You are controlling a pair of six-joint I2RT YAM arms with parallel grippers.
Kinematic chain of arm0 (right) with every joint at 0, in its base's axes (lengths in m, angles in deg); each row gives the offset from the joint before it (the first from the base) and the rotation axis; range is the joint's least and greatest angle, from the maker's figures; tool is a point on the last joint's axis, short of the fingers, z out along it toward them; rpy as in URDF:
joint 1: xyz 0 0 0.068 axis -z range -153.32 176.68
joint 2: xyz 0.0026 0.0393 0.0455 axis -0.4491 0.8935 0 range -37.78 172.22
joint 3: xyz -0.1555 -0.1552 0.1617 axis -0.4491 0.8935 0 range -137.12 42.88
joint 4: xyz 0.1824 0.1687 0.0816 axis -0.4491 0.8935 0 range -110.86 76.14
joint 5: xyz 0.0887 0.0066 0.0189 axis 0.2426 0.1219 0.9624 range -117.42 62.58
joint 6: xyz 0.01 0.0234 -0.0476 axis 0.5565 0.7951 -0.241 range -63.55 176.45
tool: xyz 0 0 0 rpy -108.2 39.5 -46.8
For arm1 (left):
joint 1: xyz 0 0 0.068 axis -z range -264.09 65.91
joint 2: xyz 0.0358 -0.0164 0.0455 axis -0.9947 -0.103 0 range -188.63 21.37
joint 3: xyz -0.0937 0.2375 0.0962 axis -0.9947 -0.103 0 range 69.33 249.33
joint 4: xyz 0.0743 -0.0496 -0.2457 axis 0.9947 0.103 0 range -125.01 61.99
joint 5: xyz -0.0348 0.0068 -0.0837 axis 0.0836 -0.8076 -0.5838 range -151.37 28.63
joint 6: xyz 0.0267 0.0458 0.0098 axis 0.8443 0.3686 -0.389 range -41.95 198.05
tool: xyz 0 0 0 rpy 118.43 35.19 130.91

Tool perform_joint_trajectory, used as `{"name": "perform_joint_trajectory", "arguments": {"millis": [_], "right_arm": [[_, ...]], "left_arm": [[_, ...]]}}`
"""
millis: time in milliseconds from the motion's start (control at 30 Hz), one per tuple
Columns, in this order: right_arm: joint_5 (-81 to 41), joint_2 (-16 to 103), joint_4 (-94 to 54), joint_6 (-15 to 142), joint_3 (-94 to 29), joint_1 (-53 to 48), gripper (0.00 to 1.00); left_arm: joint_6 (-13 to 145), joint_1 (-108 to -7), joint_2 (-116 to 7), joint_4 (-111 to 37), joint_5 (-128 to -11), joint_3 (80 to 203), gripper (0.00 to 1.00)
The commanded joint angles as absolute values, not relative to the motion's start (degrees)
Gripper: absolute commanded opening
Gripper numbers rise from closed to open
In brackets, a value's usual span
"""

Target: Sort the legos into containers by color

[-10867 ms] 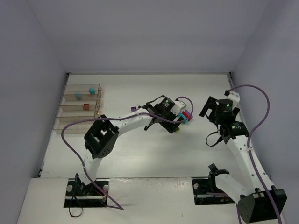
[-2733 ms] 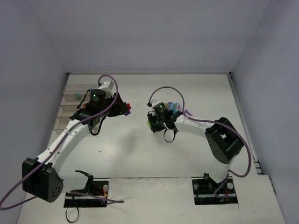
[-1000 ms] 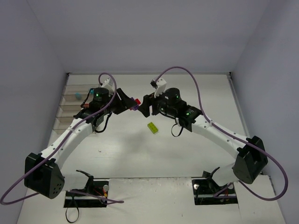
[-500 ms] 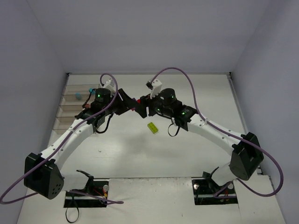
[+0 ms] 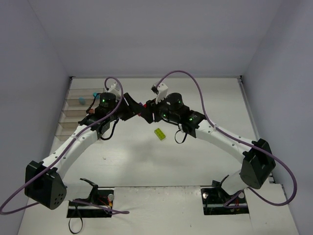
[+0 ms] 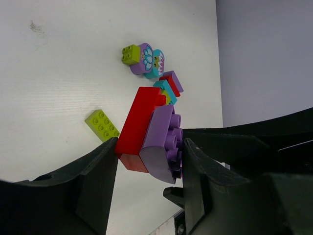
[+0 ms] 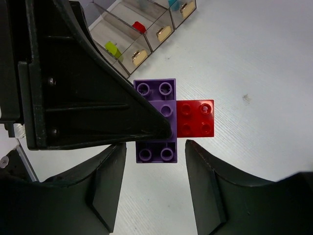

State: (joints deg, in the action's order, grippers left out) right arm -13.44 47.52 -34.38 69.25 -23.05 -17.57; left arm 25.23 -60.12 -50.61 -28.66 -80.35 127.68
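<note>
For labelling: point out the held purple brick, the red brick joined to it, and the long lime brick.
purple brick (image 7: 162, 110), right wrist view, studded top
red brick (image 7: 195, 117), right wrist view, studded top
lime brick (image 6: 101, 125), left wrist view, studded top

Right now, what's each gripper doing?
Left gripper: closed on the joined red and purple bricks.
Right gripper: open, straddling the purple brick, gaps visible both sides.

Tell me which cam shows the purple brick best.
Left wrist: the purple brick fills the middle, side-on, stuck to the red brick and held in the left gripper. Right wrist shows its studs, but a black finger covers part. Top view shows only a speck between the arms.
</note>
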Motion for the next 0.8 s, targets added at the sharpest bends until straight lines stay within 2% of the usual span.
{"name": "perform_joint_trajectory", "arguments": {"millis": [0,167,267,433,467,500,533,567,633,667,767], "right_arm": [[-13.4,47.7,-39.5,69.4,-26.0,-18.2,0.48],[-13.4,48.2,-39.6,69.5,-26.2,-18.6,0.49],[-13.9,48.4,-39.7,69.5,-26.2,-18.8,0.46],[-15.1,48.6,-39.7,69.5,-25.7,-18.8,0.23],[-15.5,48.4,-39.8,69.7,-25.6,-18.9,0.12],[-15.8,48.4,-39.8,69.8,-25.5,-18.9,0.07],[-15.9,48.4,-39.8,69.8,-25.3,-18.8,0.02],[-16.2,48.2,-39.8,69.7,-25.3,-18.8,0.00],[-16.3,47.9,-39.8,69.8,-25.2,-18.8,0.00],[-16.3,47.7,-39.8,69.9,-25.3,-18.8,0.00],[-16.3,47.3,-39.1,70.1,-25.6,-18.5,0.00]], "left_arm": [[24.5,-59.7,-48.8,-32.6,-80.0,129.8,0.00],[24.3,-59.7,-48.6,-32.8,-80.3,130.1,0.00],[24.3,-59.7,-48.3,-32.7,-80.3,130.0,0.00],[24.6,-59.7,-47.8,-32.5,-80.3,130.0,0.00],[24.9,-59.7,-47.5,-32.4,-80.2,130.0,0.00],[25.7,-59.7,-47.4,-31.6,-80.0,130.1,0.00],[26.3,-59.7,-47.2,-31.1,-79.7,130.2,0.16],[26.9,-59.7,-46.9,-30.9,-79.4,130.2,0.27],[28.8,-59.7,-46.0,-30.1,-78.0,130.2,0.43],[29.6,-59.7,-45.9,-29.7,-77.5,130.2,0.59],[34.4,-59.8,-44.8,-26.8,-75.1,131.6,0.70]]}}
